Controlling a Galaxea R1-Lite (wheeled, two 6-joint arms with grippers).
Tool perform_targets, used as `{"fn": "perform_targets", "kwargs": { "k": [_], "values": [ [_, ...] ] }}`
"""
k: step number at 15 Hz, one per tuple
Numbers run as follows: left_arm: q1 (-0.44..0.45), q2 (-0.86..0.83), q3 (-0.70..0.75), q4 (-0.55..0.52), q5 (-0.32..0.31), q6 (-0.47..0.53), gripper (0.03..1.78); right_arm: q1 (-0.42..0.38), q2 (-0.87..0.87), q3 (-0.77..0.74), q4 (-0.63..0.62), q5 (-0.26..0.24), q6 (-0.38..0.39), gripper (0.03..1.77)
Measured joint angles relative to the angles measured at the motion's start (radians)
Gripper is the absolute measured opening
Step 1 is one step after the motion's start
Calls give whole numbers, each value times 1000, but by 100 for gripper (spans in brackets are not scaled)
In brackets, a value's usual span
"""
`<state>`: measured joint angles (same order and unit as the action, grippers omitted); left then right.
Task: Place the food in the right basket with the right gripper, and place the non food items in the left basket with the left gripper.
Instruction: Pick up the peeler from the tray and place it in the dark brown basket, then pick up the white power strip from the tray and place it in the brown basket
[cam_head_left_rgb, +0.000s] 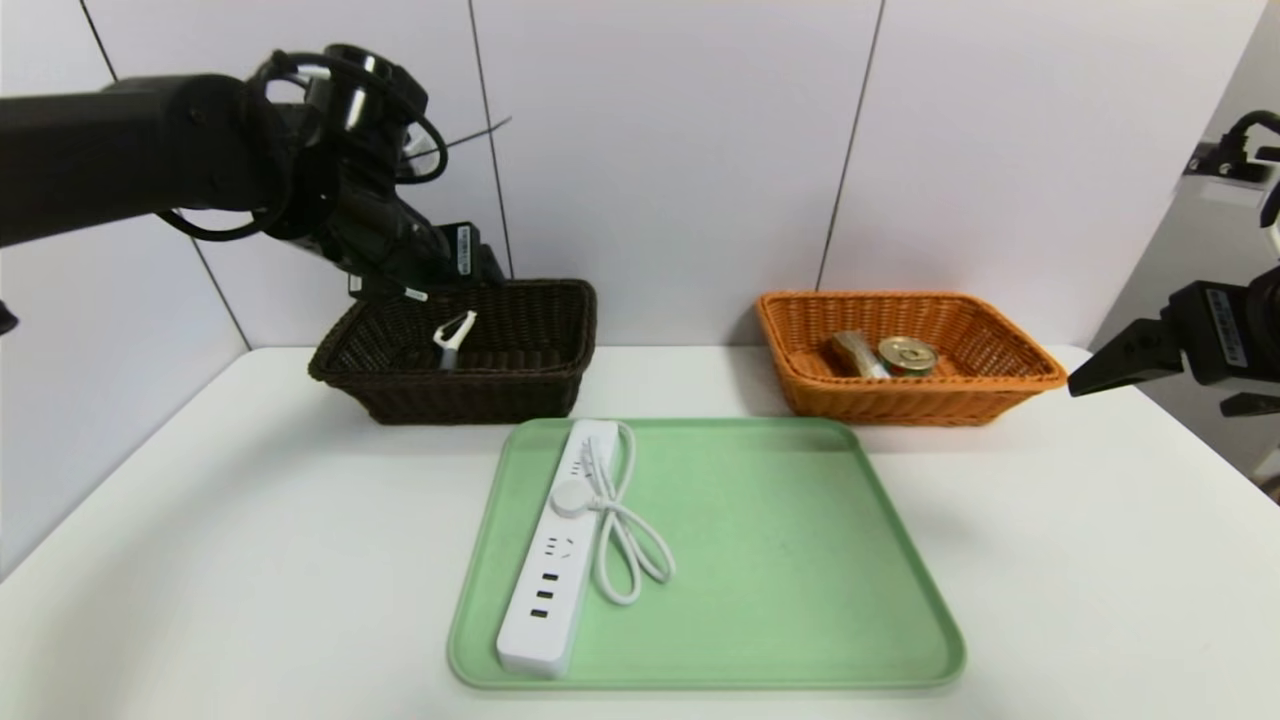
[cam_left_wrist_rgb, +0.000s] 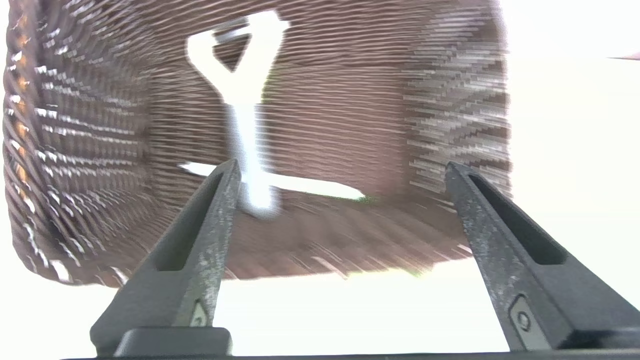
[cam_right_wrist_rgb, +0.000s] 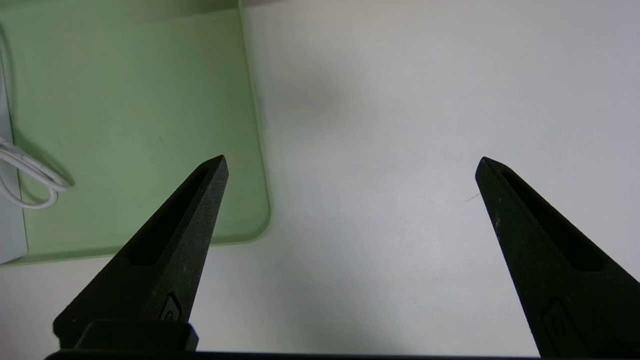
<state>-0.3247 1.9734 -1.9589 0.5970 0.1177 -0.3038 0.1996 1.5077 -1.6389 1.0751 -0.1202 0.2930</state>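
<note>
Nearest on the tabletop sits the green tray, and on its left part lies the white power strip with its cord looped loosely beside it and the plug resting on top. It looks like the last non-food item to move. The loose cord is the main risk: if the left hand takes the strip by its body, the loop may trail, snag on the tray rim or hang over the basket edge. The strip is also long, so a grip near one end could let it swing or slip out.

The right hand hangs parked over bare tabletop just past the tray's right edge, fingers spread wide and empty.

Farther back, the left hand hovers above the dark basket, fingers apart and holding nothing. A small white Y-shaped tool leans upright inside; the long strip may knock it or fail to settle flat there.

The orange basket already holds a can and a wrapped snack.
</note>
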Motion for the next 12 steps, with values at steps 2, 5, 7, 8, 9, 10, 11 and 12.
{"fn": "perform_targets", "kwargs": {
  "k": [2, 5, 7, 8, 9, 10, 11, 12],
  "values": [
    [-103, -71, 0, 68, 3, -58, 152, 0, 1, 0, 0, 0, 0, 171],
    [-263, -126, 1, 193, 24, -280, 158, -1, 1, 17, 0, -1, 11, 171],
    [-361, -138, 5, 282, 20, -437, 161, -4, 0, 32, 0, 0, 23, 171],
    [-403, -139, 6, 309, 19, -504, 162, -8, -2, 37, 0, 0, 23, 171],
    [-444, -135, 8, 328, 18, -558, 163, -11, -3, 39, 0, 0, 24, 171],
    [-478, -127, 9, 347, 18, -594, 164, -14, -3, 41, -1, 0, 24, 171],
    [-510, -117, 9, 365, 18, -621, 165, -17, -3, 42, -1, 0, 24, 171],
    [-545, -104, 8, 379, 18, -643, 166, -20, -3, 42, -1, 0, 24, 171]
  ]
}}
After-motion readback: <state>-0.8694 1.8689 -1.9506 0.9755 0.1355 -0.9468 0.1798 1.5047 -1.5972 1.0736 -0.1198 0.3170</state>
